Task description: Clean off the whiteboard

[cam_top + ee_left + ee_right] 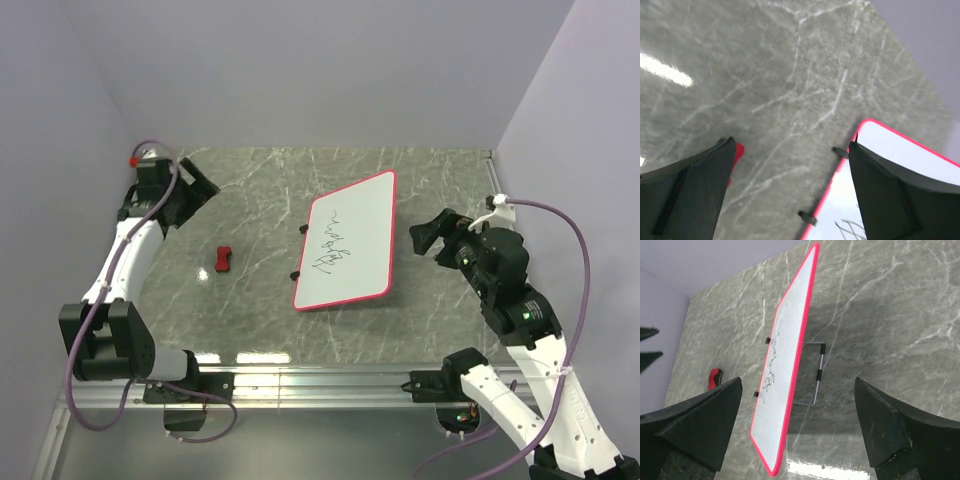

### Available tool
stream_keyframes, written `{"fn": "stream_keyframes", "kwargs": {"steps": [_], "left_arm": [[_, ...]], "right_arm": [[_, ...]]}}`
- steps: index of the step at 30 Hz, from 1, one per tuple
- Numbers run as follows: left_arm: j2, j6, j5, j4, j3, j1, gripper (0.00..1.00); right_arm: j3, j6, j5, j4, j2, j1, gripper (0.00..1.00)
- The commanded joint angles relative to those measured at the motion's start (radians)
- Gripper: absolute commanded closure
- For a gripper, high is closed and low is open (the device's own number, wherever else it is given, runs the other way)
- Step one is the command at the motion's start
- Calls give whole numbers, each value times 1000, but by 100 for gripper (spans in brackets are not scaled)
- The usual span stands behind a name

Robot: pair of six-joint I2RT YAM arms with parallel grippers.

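Grey marble table (250,195) is carrying the whiteboard (360,232) at centre, tilting on a wire stand (820,365), black scribbles (330,247) showing. You're seeing the red eraser (222,258) lying well apart at its 9 o'clock. Right gripper (430,237) is hovering near its 3 o'clock, fingers spread, empty. Left gripper (203,183) is hanging at 10 o'clock, also spread.
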Motion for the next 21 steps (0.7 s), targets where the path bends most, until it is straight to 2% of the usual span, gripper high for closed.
{"fn": "stream_keyframes", "kwargs": {"steps": [1,3,5,6,8,10,11,12,15,18,21], "left_arm": [[-45,-154,332,97,-140,111,1],[-44,-175,318,105,-120,98,1],[-12,-99,139,-17,-49,20,1],[35,-85,-15,-151,32,-29,1],[76,-62,-43,-207,57,-64,1],[58,-71,-81,-196,-19,-76,2],[39,-86,-71,-139,-64,-79,2],[19,-95,-71,-117,-145,-79,3],[-7,-103,-70,-91,-222,-91,5],[28,-79,-148,-177,-205,-134,10],[24,-48,-149,-168,-245,-152,11]], "right_arm": [[-16,42,70,7,-37,6,0],[-22,65,96,-7,-57,7,0],[9,24,84,-22,-51,7,0],[27,7,75,-57,-39,7,0],[94,-39,65,-103,-1,6,0],[131,-56,46,-157,21,6,0],[151,-77,27,-160,30,4,0],[155,-82,7,-153,29,4,0],[149,-73,-60,-122,21,4,0],[139,-51,-97,-104,30,6,0],[130,-33,-102,-93,42,6,1]]}}
